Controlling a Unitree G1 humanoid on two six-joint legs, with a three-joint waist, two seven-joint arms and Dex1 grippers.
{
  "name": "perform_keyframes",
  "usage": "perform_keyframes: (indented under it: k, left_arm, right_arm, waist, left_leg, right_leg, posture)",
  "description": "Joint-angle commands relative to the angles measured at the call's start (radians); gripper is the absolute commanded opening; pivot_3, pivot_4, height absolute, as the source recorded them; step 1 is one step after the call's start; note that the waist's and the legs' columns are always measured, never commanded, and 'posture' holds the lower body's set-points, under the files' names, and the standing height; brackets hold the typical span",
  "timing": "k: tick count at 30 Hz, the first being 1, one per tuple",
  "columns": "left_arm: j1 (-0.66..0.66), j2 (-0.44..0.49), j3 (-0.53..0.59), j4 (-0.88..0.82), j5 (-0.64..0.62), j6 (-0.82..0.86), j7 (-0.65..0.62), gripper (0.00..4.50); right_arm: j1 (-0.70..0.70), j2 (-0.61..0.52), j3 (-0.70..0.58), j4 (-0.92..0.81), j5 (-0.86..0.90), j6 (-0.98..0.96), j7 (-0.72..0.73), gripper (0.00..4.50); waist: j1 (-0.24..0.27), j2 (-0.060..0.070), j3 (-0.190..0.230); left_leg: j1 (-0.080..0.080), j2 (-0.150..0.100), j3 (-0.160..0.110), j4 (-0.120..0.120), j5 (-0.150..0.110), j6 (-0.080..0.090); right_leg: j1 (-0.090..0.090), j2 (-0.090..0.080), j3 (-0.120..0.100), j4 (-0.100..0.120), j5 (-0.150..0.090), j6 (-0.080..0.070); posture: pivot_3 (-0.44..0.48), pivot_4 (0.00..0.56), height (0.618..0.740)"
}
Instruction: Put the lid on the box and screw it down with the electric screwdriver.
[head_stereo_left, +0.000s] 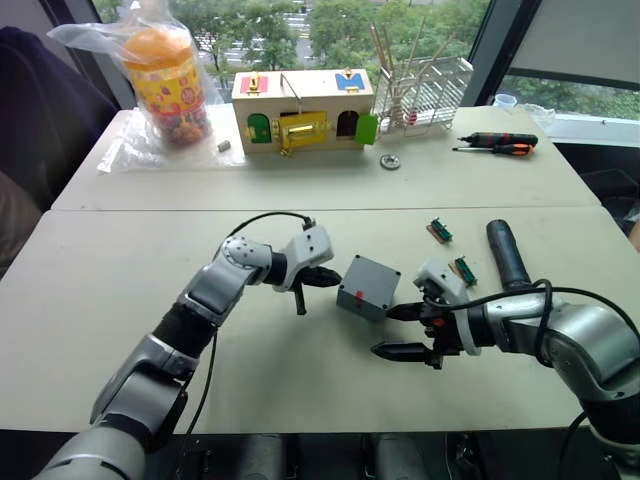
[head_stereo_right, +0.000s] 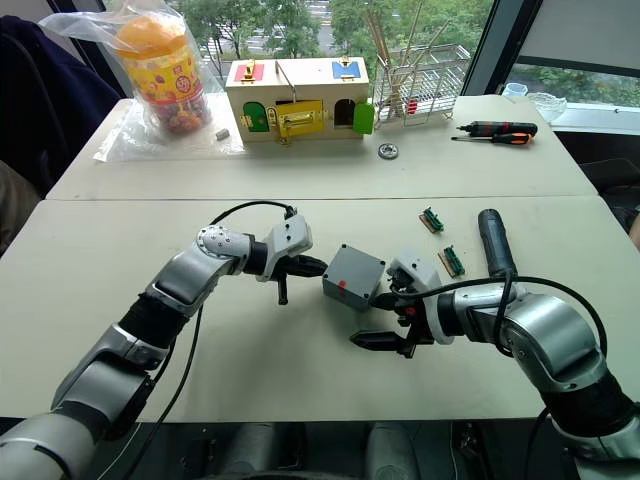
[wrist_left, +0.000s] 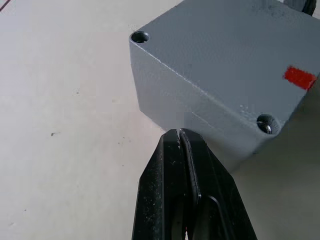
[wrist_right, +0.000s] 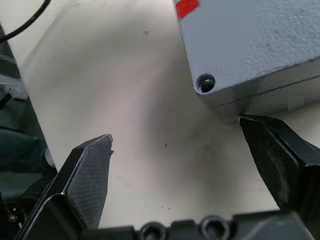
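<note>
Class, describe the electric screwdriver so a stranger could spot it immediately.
Start at the near table and look beside the robot's right arm. The electric screwdriver lies there past two green strips. It is thick and dark all over, unlike the slimmer orange-marked screwdrivers on the far table.

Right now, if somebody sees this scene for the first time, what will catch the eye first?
First, the grey box at the middle of the near table, its lid with a red mark already on top. The left claw, shut, points at one side of it, and the right claw, open, has one finger by the box's corner. The electric screwdriver lies untouched on the table to the right.
</note>
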Motion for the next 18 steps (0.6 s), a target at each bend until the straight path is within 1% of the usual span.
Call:
perform_keyframes:
  k: [1,4,7,9,12,15,18]
  left_arm:
    - [-0.029,-0.004,0.008,0.024,0.041,-0.044,0.028,0.0]
    - [-0.016,0.034,0.027,-0.008,0.051,-0.029,0.017,0.0]
    - [0.026,0.087,0.035,-0.113,0.019,0.022,-0.03,0.0]
    - [0.062,0.123,0.033,-0.198,-0.011,0.062,-0.071,0.0]
    - [0.112,0.154,0.027,-0.293,-0.049,0.116,-0.106,0.0]
    - [0.137,0.138,0.011,-0.314,-0.043,0.136,-0.08,0.0]
    - [0.136,0.105,0.0,-0.307,-0.032,0.144,-0.047,0.0]
  right_arm:
    - [0.006,-0.031,-0.041,-0.053,0.014,-0.007,-0.015,4.32]
    - [0.023,-0.097,-0.058,-0.035,-0.019,-0.042,-0.007,4.32]
    - [0.026,-0.132,-0.056,0.024,-0.056,-0.103,-0.001,4.32]
    - [0.015,-0.143,-0.037,0.073,-0.094,-0.159,0.009,4.32]
    - [-0.028,-0.123,-0.004,0.16,-0.139,-0.234,0.028,4.32]
    - [-0.077,-0.109,0.055,0.239,-0.186,-0.312,0.075,4.32]
    - [-0.106,-0.098,0.097,0.274,-0.211,-0.367,0.123,4.32]
  waist:
    - [0.0,0.0,0.0]
    - [-0.001,0.0,0.0]
    - [-0.003,0.0,0.0]
    - [-0.003,0.0,0.0]
    - [-0.002,0.0,0.0]
    - [0.001,0.0,0.0]
    - [0.002,0.0,0.0]
  left_leg:
    - [0.0,0.0,0.0,0.0,0.0,0.0]
    - [0.0,0.0,0.0,0.0,0.0,0.0]
    - [0.0,0.0,0.0,0.0,0.0,0.001]
    - [0.0,0.0,0.0,-0.001,0.0,0.001]
    - [0.0,0.0,0.001,0.0,0.0,0.001]
    - [0.0,0.0,0.0,0.001,0.0,0.001]
    - [0.0,0.0,0.0,0.001,0.0,0.001]
  right_leg:
    - [0.0,0.0,0.0,0.0,0.0,0.0]
    - [0.0,0.0,0.0,0.0,0.0,0.0]
    - [0.0,0.0,0.0,0.0,0.0,0.0]
    - [0.0,0.0,0.0,0.0,0.0,0.0]
    - [-0.001,0.0,0.0,0.0,0.0,0.0]
    - [0.0,0.0,0.0,0.001,0.0,0.0]
    - [0.0,0.0,0.0,0.001,0.0,0.0]
  posture:
    - [0.0,0.15,0.708]
    - [0.0,0.15,0.708]
    - [0.0,0.15,0.708]
    - [0.0,0.15,0.708]
    - [0.0,0.15,0.708]
    - [0.0,0.15,0.708]
    - [0.0,0.15,0.708]
